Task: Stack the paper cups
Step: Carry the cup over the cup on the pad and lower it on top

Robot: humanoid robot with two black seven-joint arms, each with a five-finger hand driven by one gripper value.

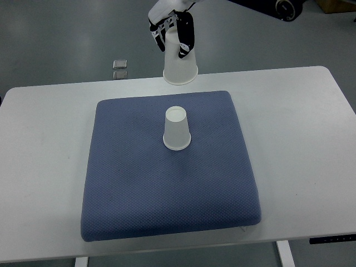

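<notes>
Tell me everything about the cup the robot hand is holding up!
The held paper cup is plain white and looks like thin paper. It is upside down: the wide open rim faces down and the narrow base is hidden in the hand. Black and white fingers wrap its upper part. It shows above the far edge of the white table, just beyond the blue cushion.

At the top centre of the frame I see a hand (pixel 171 25); white shell; black fingers (pixel 186 34); white-edged segments.
</notes>
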